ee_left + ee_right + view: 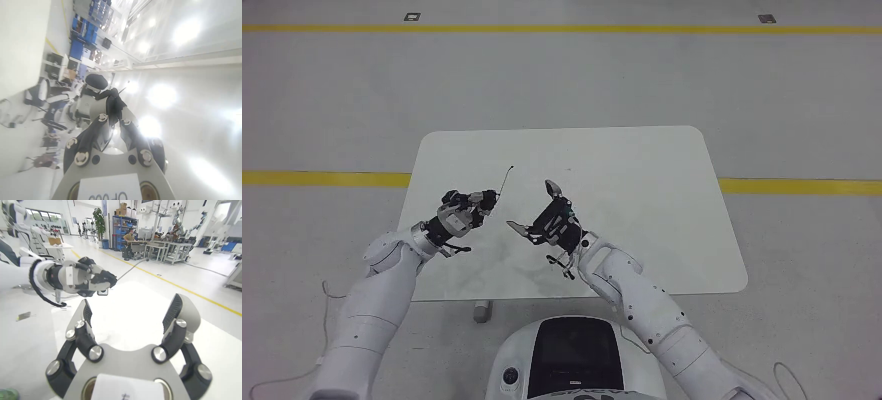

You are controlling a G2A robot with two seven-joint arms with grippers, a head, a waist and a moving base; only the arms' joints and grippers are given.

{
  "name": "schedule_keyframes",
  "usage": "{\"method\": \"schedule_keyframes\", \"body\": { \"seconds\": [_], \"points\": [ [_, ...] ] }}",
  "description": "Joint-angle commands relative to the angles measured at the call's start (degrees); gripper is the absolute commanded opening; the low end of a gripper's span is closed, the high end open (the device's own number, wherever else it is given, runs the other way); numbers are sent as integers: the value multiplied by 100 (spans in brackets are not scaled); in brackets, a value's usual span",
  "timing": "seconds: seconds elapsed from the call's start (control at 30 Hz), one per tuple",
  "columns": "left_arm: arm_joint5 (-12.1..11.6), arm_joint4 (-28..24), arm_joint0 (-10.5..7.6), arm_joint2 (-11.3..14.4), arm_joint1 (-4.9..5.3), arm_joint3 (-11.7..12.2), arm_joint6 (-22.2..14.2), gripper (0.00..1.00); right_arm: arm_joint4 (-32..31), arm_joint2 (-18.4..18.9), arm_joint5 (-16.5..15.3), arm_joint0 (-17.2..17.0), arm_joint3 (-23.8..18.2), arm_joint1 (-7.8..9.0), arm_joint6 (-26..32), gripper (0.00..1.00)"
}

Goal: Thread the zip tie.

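- Over the left half of the white desk (642, 180): left gripper (485, 200), fingers pressed together, pinching a thin dark zip tie (507, 180).
- Zip tie's free end raised off the desk, slanting toward the far edge.
- Near it, with a gap between: right gripper (533, 207), fingers spread wide.
- Broad stretch of desk beyond and right of both grippers.

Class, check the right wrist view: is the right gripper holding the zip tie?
No: the right gripper stands open and empty, while the zip tie sticks out of the shut left gripper.
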Motion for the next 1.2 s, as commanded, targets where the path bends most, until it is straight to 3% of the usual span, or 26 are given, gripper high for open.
{"method": "schedule_keyframes", "body": {
  "seconds": [0.0,0.07,0.2,0.43,0.53,0.63,0.87,1.03,1.17],
  "points": [
    [477,-222,-9,-8,17,69,-176,0,-61,-108,206,59,14,26,-7,100],
    [776,-310,-31,4,32,123,-250,0,-61,-272,391,164,59,70,-38,100],
    [777,-315,-126,47,65,276,-90,0,-61,-706,977,474,269,206,-120,100],
    [809,-391,-104,62,57,253,7,0,-61,-706,977,474,269,206,-120,100],
    [812,-864,-12,250,45,271,-3,0,-61,-762,1070,490,228,228,-66,100],
    [812,-1500,-44,614,93,382,-72,0,-61,-885,1220,531,241,250,-71,100],
    [812,-2803,-264,1571,407,437,-168,0,-61,-1069,1604,550,240,263,-218,100],
    [812,-2819,-281,1599,426,433,-190,0,-61,-1078,1654,551,242,268,-247,100],
    [812,-3247,-175,1658,395,256,69,0,-61,-1160,1714,593,203,298,-241,100]
  ]
}}
